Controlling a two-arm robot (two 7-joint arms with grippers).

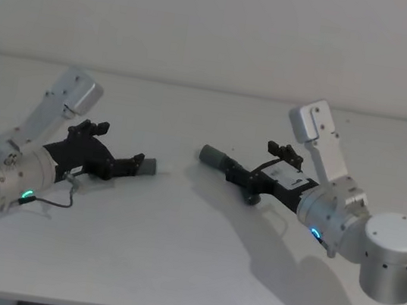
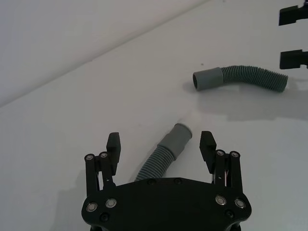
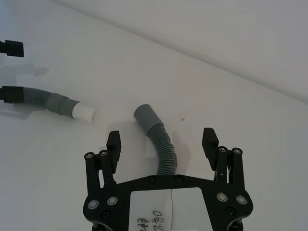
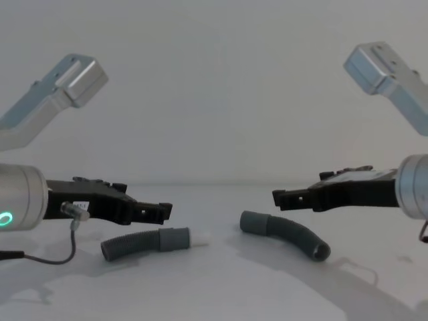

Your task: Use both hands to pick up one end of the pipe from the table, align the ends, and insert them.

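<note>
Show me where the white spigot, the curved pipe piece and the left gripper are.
white spigot (image 3: 86,112), right wrist view, its middle.
curved pipe piece (image 4: 291,235), chest view, ribbed middle.
left gripper (image 4: 160,211), chest view, between fingertips.

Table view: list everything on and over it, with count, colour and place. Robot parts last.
Straight ribbed flexible hose piece with white spigot: one, dark grey with a white tip, lying on the table's left side.
Curved ribbed flexible hose piece with open cuff: one, dark grey, lying on the right side, apart from the straight piece.
Matte flat table: one, white, bearing both pieces.
Left two-finger plastic gripper: one, black, open, above the straight piece.
Right two-finger plastic gripper: one, black, open, above the curved piece.
Metal left arm and right arm: two, silver-grey, reaching in from either side.
</note>
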